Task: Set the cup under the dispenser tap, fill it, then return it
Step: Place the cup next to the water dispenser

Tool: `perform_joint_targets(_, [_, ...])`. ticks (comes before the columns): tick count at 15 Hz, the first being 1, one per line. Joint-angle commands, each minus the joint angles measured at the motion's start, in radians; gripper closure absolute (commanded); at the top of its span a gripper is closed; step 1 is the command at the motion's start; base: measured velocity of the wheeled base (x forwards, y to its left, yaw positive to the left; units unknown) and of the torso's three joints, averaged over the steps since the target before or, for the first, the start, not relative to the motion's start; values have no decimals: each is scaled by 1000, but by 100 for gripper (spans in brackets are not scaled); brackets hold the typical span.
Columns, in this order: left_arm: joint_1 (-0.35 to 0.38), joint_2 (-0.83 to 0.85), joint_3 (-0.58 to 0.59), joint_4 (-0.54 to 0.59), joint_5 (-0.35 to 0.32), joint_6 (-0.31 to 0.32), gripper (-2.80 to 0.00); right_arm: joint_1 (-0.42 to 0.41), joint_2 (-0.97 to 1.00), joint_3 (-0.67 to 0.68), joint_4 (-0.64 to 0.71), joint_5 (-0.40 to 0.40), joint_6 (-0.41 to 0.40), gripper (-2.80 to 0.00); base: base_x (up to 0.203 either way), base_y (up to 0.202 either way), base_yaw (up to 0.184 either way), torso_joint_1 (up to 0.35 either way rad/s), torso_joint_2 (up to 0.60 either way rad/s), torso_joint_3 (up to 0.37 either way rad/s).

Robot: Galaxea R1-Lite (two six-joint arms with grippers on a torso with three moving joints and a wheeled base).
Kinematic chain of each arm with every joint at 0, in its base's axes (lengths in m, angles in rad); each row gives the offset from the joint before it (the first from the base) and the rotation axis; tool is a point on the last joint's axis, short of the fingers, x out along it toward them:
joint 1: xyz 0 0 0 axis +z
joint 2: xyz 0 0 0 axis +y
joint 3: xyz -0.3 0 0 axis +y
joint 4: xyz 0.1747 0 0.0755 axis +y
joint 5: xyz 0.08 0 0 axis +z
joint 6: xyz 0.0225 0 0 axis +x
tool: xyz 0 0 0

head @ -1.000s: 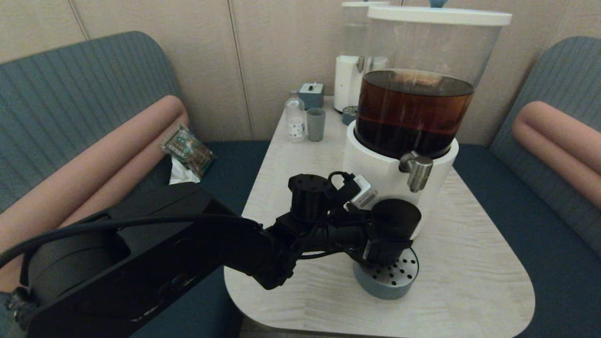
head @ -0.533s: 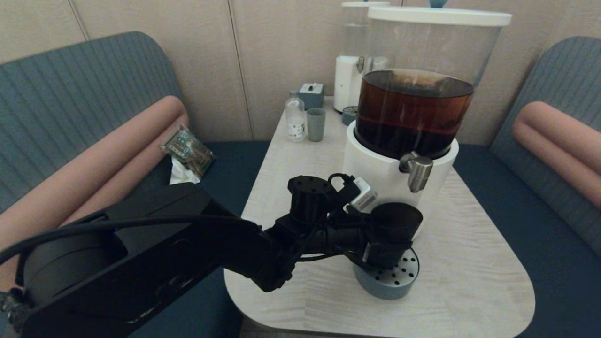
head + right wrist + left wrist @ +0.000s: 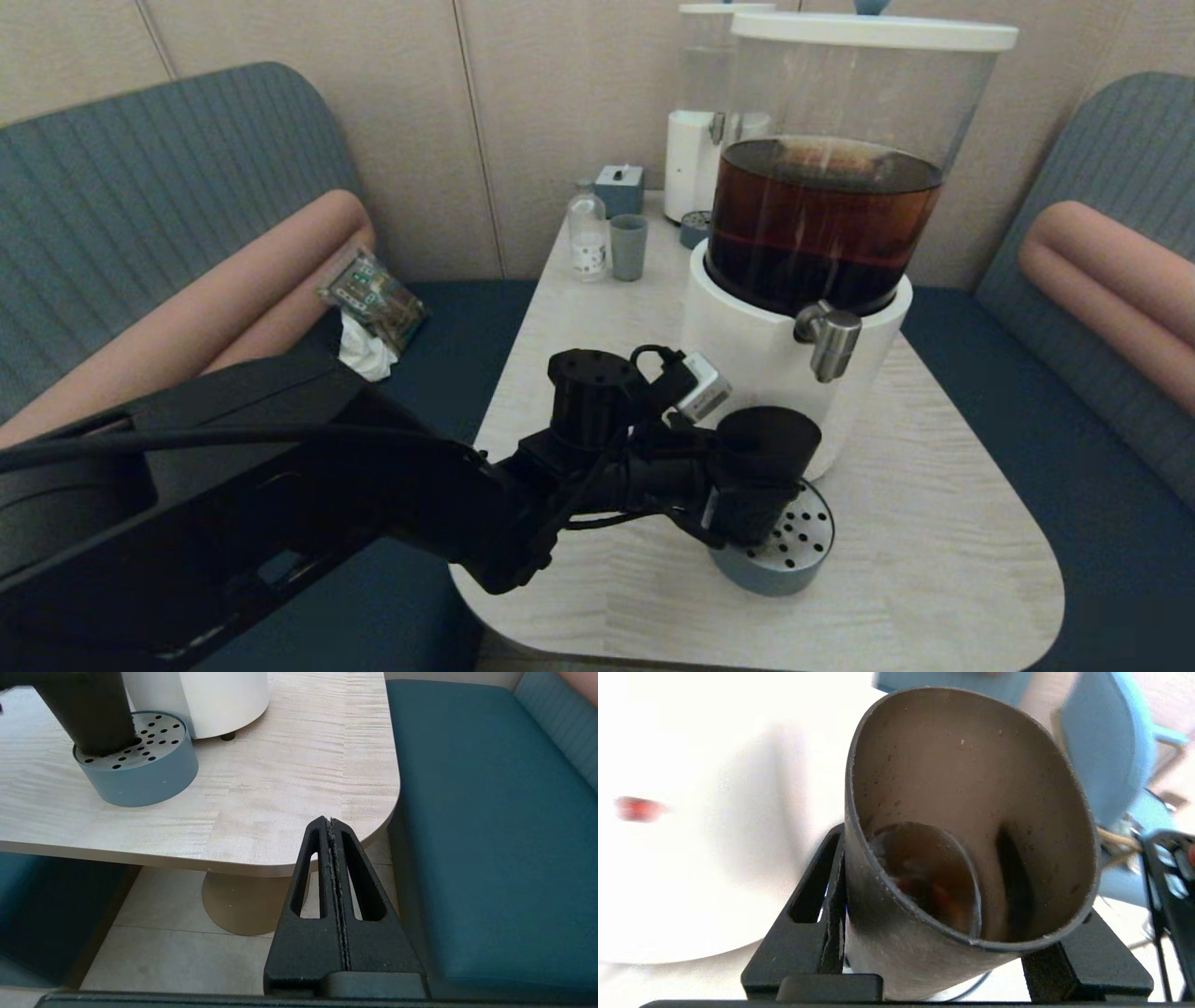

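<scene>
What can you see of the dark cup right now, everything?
The dark smoky translucent plastic tumbler is tapered and handleless, with a thin rim. The left claw is shut on its lower body, one finger on each side. A little brown liquid sits in the bottom. It stands roughly upright at the edge of the round blue-grey perforated drip tray, offset from the brushed-steel tap.

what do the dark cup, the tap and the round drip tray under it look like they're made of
The cup: probably smoky plastic, since the wrist view shows a thin, see-through wall. The tap: brushed metal by its dull silver sheen, likely steel. The drip tray: matte blue-grey body, plastic or painted metal, with a perforated grey top plate.
</scene>
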Motion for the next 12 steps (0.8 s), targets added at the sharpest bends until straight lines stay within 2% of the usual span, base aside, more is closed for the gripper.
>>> perform_joint_targets(1, [2, -45, 22, -10, 35, 1, 0, 0, 1, 0, 0, 0, 0, 0, 0, 0, 0, 0, 0, 0])
perform_joint_targets(3, [8, -87, 49, -7, 49, 0, 0, 0, 1, 0, 0, 0, 0, 0, 0, 0, 0, 0, 0, 0])
perform_joint_targets(5, [22, -117, 64, -4, 91, -5, 0, 0, 1, 0, 0, 0, 0, 0, 0, 0, 0, 0, 0, 0])
perform_joint_targets(8, [55, -162, 99, -1, 109, -8, 0, 0, 1, 0, 0, 0, 0, 0, 0, 0, 0, 0, 0, 0])
perform_joint_targets(12, [106, -225, 148, -8, 169, -12, 0, 0, 1, 0, 0, 0, 0, 0, 0, 0, 0, 0, 0, 0])
